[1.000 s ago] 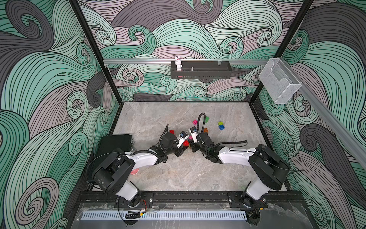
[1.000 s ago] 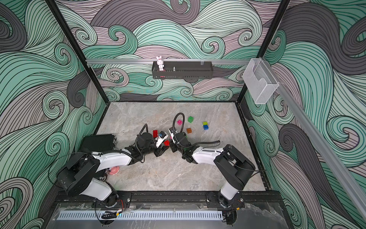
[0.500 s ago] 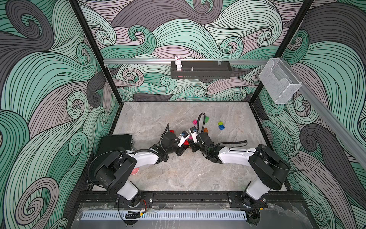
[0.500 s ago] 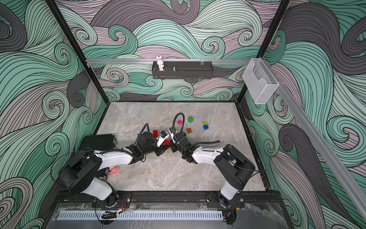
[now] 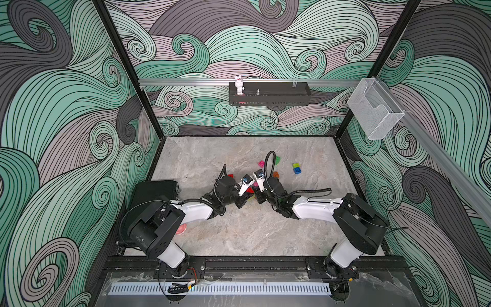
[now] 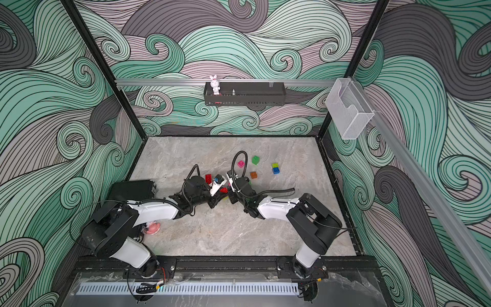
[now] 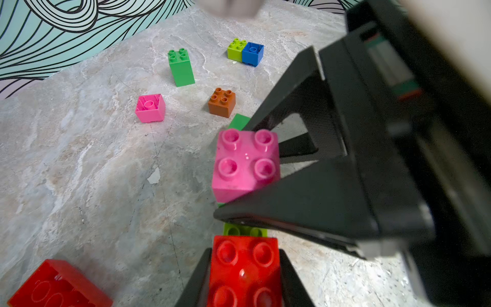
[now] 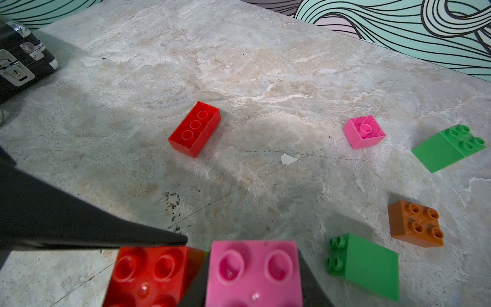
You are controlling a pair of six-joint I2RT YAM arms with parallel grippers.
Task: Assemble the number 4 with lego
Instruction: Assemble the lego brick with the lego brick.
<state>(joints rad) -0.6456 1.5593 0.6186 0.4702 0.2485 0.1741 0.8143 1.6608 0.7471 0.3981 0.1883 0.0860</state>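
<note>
loose red brick (image 5: 230, 176): left of centre in a top view, hollow side up, untouched.
left gripper (image 7: 245, 251): fingers pressed on both sides of a red brick (image 7: 244, 273); it has it.
lime brick (image 7: 244, 230): sliver low between the two held bricks; joined or not, cannot tell.
right gripper (image 7: 231, 172): clamped on a pink brick (image 7: 245, 164), just beside the red.
orange brick (image 5: 276, 174): right of centre, spare.
step: likely mating red to pink, early build.
next: square the studs, press level.

Left arm (image 5: 192, 212) and right arm (image 5: 313, 210): white link shells, black joint housings, black corrugated cables (image 5: 316, 190), black wedge-shaped fingers (image 7: 305, 202).
</note>
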